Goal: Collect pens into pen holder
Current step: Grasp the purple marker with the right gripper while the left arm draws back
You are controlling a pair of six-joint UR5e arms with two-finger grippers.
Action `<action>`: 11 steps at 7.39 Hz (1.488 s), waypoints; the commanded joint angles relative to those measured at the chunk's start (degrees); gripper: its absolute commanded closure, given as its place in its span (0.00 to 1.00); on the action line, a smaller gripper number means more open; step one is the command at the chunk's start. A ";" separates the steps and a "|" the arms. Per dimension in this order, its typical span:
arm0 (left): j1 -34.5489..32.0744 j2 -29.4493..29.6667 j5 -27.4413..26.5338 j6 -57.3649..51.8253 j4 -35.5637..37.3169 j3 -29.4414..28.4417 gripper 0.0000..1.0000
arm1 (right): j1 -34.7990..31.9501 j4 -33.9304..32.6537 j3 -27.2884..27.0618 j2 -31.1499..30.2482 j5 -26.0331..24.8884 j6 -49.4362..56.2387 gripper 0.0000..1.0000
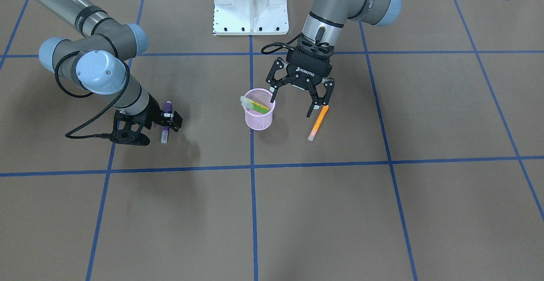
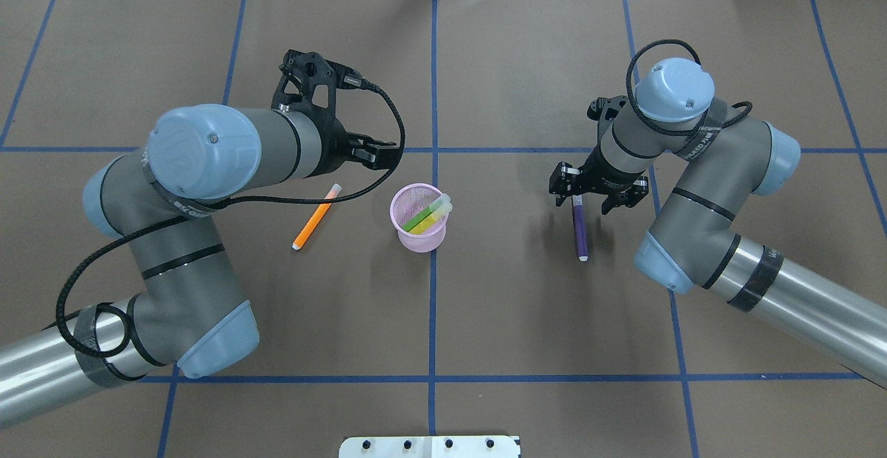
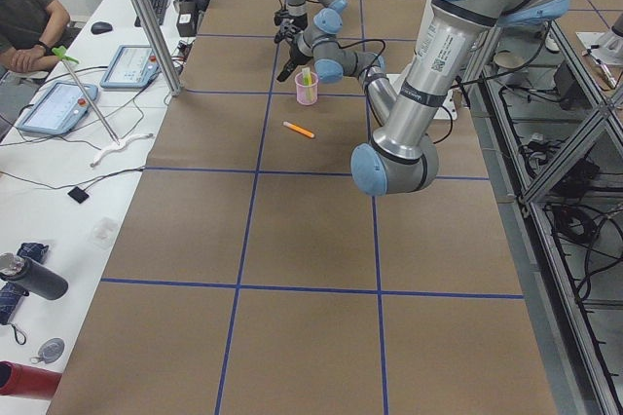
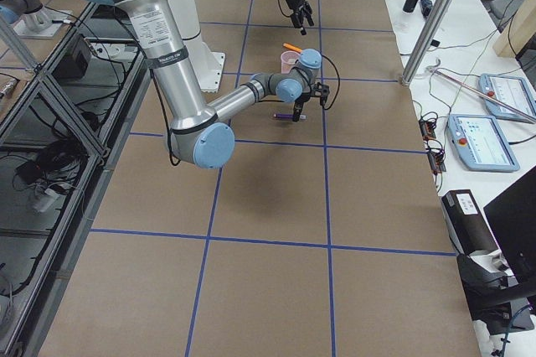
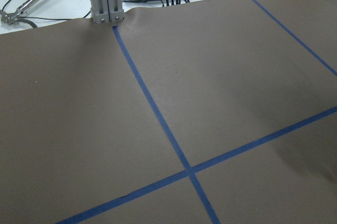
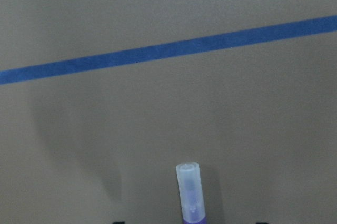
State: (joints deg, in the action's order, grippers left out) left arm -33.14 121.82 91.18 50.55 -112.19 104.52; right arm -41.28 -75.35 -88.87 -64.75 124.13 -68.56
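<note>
Right gripper (image 1: 168, 117) is closing on the purple pen (image 2: 579, 229), about to grasp its uncapped end. Seen from overhead, that pen is at 3 o'clock from the pink pen holder (image 1: 259, 119), well apart. Left gripper (image 1: 292, 106) hangs released, jaws spread, near the holder's 11 o'clock. The green pen (image 2: 416, 222) and yellow pen (image 2: 429, 219) lean inside the holder. The orange pen (image 2: 313, 219) lies on the surface (image 2: 527, 305) at 9 o'clock.

The pink pen holder (image 3: 307, 94) stands on the brown table (image 3: 292, 269), and green and yellow pens (image 3: 308, 75) stick out of it. The orange pen (image 3: 298, 130) lies flat near it, on the closer side. The left gripper (image 3: 283, 71) hangs just beside the holder. A person (image 3: 24, 6) sits at the side.
</note>
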 commanded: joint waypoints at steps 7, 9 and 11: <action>-0.79 -0.18 1.81 0.60 1.80 2.17 0.01 | 0.94 -0.06 0.46 -0.11 1.54 0.09 1.00; -0.79 -0.35 1.81 1.30 1.89 2.97 0.01 | 0.51 -0.06 -0.07 -0.55 1.90 0.79 1.00; -0.88 -0.53 1.81 1.22 1.89 4.02 0.01 | -1.43 0.03 -3.57 -0.20 2.27 -0.08 1.00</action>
State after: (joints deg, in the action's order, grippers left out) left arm -33.99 121.41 92.99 51.75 -110.31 108.06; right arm -41.85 -75.42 -90.45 -65.10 126.89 -68.24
